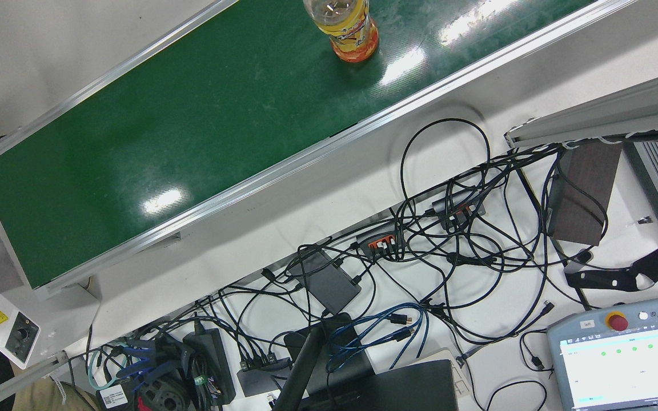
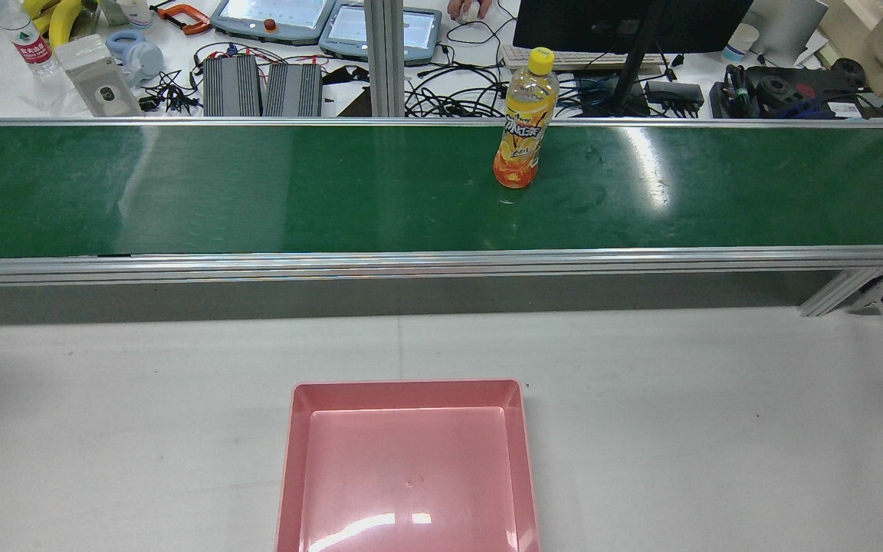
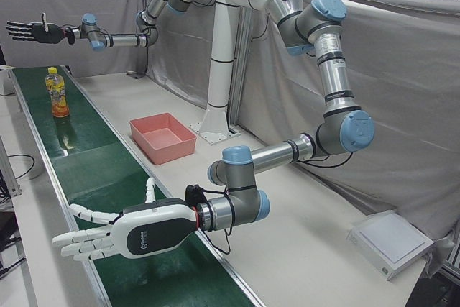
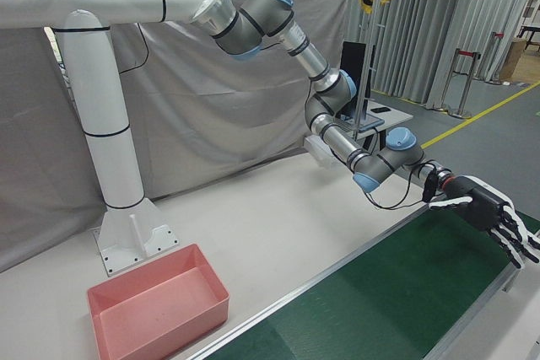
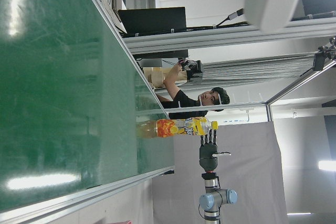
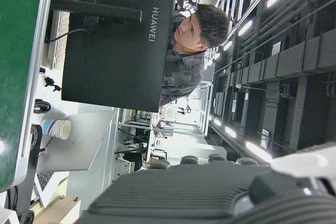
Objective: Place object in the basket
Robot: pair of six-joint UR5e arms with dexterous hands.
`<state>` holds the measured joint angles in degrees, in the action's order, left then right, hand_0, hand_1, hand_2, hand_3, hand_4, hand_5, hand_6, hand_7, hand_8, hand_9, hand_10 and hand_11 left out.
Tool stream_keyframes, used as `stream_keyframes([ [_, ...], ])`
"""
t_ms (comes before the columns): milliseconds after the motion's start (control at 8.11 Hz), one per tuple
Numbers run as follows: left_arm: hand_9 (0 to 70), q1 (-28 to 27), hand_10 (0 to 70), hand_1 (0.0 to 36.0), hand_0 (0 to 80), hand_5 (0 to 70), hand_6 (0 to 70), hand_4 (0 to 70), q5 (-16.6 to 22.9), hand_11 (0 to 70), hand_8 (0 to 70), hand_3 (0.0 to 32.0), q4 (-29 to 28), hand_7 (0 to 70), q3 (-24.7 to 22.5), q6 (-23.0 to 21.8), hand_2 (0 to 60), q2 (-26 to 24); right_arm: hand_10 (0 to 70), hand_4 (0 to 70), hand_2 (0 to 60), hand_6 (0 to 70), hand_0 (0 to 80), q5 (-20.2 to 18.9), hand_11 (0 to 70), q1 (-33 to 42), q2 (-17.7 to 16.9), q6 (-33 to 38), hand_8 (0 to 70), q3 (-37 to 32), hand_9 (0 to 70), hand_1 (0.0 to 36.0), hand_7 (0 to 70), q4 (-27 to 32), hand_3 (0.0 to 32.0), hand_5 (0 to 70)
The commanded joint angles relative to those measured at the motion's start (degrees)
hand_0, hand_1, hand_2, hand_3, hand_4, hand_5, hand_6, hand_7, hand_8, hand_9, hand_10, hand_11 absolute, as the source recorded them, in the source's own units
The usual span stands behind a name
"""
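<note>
Standing upright on the green conveyor belt [image 2: 257, 192], the orange drink bottle [image 2: 522, 123] is well apart from both splayed, empty hands: left hand [image 3: 122, 231], right hand [image 3: 29, 31].

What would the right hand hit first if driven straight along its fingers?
Probably the black flat-screen monitor beyond the green conveyor belt; it sits ahead in the right hand view, though depth is unclear. The orange drink bottle stands low, off that line.
</note>
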<state>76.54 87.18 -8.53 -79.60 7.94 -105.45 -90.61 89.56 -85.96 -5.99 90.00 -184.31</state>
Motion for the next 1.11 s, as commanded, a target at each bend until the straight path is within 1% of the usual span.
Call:
stream_keyframes([
  [0, 6.5, -0.08, 7.3, 3.5, 79.3, 14.5, 5.2, 26.0, -0.34, 12.4, 5.9, 10.2, 1.14, 2.0, -0.11, 0.23, 0.0, -0.10, 0.0, 0.0, 0.0, 0.0, 0.0, 0.00, 0.0, 0.00, 0.00, 0.02, 0.0, 0.00, 0.0, 0.0, 0.0, 0.00, 0.0, 0.0],
  [123, 6.7, 0.01, 7.3, 3.7, 79.7, 14.5, 5.2, 25.7, -0.43, 12.5, 6.0, 10.6, 1.23, 2.0, -0.29, 0.23, 0.0, -0.10, 0.0, 0.0, 0.0, 0.0, 0.0, 0.00, 0.0, 0.00, 0.00, 0.02, 0.0, 0.00, 0.0, 0.0, 0.0, 0.00, 0.0, 0.0],
  [247, 6.9, 0.70, 7.3, 3.4, 78.8, 14.7, 5.5, 26.4, -0.78, 12.3, 6.2, 9.0, 3.41, 2.3, -2.55, 4.49, 0.0, -0.10, 0.0, 0.0, 0.0, 0.0, 0.0, 0.00, 0.0, 0.00, 0.00, 0.02, 0.0, 0.00, 0.0, 0.0, 0.0, 0.00, 0.0, 0.0],
  [370, 7.4, 2.28, 7.1, 2.0, 70.4, 14.3, 5.4, 26.9, -0.60, 11.9, 6.4, 7.2, 6.91, 2.3, -5.97, 7.06, 0.0, -0.10, 0.0, 0.0, 0.0, 0.0, 0.0, 0.00, 0.0, 0.00, 0.00, 0.02, 0.0, 0.00, 0.0, 0.0, 0.0, 0.00, 0.0, 0.0],
  [493, 7.4, 2.47, 7.1, 1.9, 66.8, 14.3, 5.4, 26.1, -0.60, 11.8, 6.3, 7.0, 6.86, 2.3, -6.35, 7.08, 0.0, -0.10, 0.0, 0.0, 0.0, 0.0, 0.0, 0.00, 0.0, 0.00, 0.00, 0.02, 0.0, -0.09, 0.0, 0.0, 0.0, 0.00, 0.0, 0.0],
  [740, 7.3, 4.74, 7.0, 1.9, 63.9, 14.0, 5.5, 25.2, -0.60, 11.6, 6.2, 6.8, 5.81, 2.1, -6.62, 7.08, 0.0, -0.02, 0.0, 0.0, 0.0, 0.0, 0.0, 0.00, 0.0, 0.00, 0.00, 0.02, 0.0, 0.00, 0.0, 0.0, 0.0, 0.00, 0.0, 0.0],
  [863, 7.3, 5.10, 6.4, 2.0, 63.7, 13.9, 5.3, 25.3, -0.60, 10.7, 6.1, 7.2, 5.45, 1.9, -7.40, 7.08, 0.0, 0.25, 0.0, 0.0, 0.0, 0.0, 0.0, 0.00, 0.0, 0.00, 0.00, 0.02, 0.0, 0.00, 0.0, 0.0, 0.0, 0.00, 0.0, 0.0],
  [986, 7.3, 5.11, 6.5, 2.0, 64.0, 14.1, 5.3, 25.5, -0.52, 10.8, 6.3, 6.6, 5.45, 1.9, -7.41, 7.08, 0.0, 0.34, 0.0, 0.0, 0.0, 0.0, 0.0, 0.00, 0.0, 0.00, 0.00, 0.02, 0.0, -0.09, 0.0, 0.0, 0.0, 0.00, 0.0, 0.0],
])
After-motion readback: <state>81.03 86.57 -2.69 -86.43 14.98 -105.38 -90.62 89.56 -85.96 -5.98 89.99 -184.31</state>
